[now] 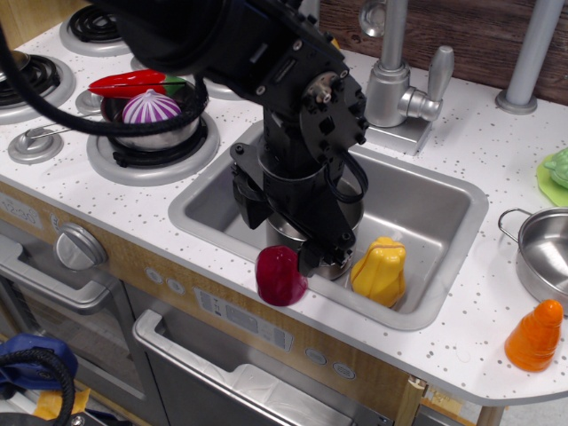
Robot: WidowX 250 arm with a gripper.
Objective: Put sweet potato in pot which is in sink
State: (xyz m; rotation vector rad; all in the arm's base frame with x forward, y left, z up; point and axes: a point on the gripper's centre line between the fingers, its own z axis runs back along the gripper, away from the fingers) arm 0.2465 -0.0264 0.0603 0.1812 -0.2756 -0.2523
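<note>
The dark red sweet potato [280, 275] sits on the sink's front rim, beside my gripper [290, 256], which is open. The black arm reaches down into the grey sink [444, 213]. The steel pot [337, 264] stands in the sink right behind the gripper. The arm hides most of it, and only a bit of its shiny wall shows. The sweet potato is just in front and to the left of that pot.
A yellow lumpy toy [380, 271] lies in the sink beside the pot. The silver tap [395, 84] stands behind. A second steel pot [543, 257] and an orange cone [534, 335] stand on the right counter. A striped onion [151, 108] and a red pepper [131, 82] are on the stove at left.
</note>
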